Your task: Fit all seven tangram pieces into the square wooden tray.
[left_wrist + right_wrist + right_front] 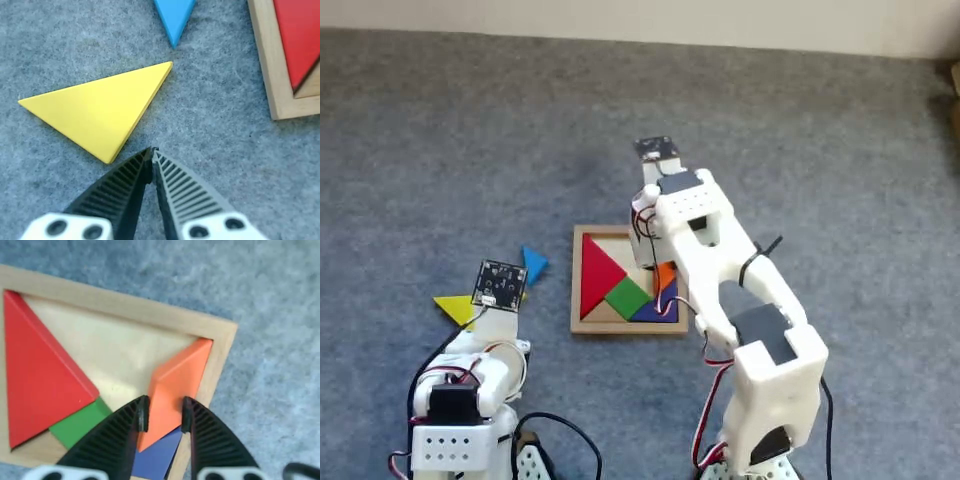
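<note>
**A:** Right gripper point(164, 415) is narrow, pinching the orange piece point(177, 375) at the three o'clock side of the wooden tray point(125, 302), close against the rim.

**B:** Left gripper point(151, 155) is closed on nothing, tips just beside the yellow triangle point(100, 110).

**A:** Inside the tray: red triangle point(40, 375) toward nine, green piece point(80, 422) at six, dark blue piece point(157, 457) at five.

**B:** Out at the tray's nine o'clock, the light blue triangle point(174, 15) lies between yellow and tray. It's grey carpet point(470, 120) all round, with a pale wall point(620, 20) along twelve o'clock.
</note>
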Controlling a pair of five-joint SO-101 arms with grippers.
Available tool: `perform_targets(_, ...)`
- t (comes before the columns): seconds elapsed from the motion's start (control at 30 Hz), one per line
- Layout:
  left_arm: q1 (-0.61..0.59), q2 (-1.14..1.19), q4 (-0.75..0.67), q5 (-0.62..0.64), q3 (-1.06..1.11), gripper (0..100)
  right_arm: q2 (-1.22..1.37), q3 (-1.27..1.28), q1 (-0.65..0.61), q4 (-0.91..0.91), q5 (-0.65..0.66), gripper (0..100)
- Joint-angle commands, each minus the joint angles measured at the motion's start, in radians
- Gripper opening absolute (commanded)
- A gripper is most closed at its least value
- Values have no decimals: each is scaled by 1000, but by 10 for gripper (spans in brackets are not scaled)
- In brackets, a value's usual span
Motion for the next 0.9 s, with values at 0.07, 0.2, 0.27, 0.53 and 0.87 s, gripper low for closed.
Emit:
perform_targets(0.07, -13, -35, 11, -12, 22, 8, -25, -65, 30, -21, 12, 105)
perform_targets(0.2, -13, -35, 11, -12, 22, 8, -33, -68, 31, -21, 9, 109)
perform_targets(0.27, -13, -35, 11, -12, 22, 8, -33, -70, 33, -21, 9, 110)
perform_targets(0.53, -13, -35, 11, -12, 22, 8, -35, -71, 33, 21, 9, 183)
perform_targets(0.87, -13, -35, 11, -12, 22, 8, -35, -219, 27, 243, 9, 268)
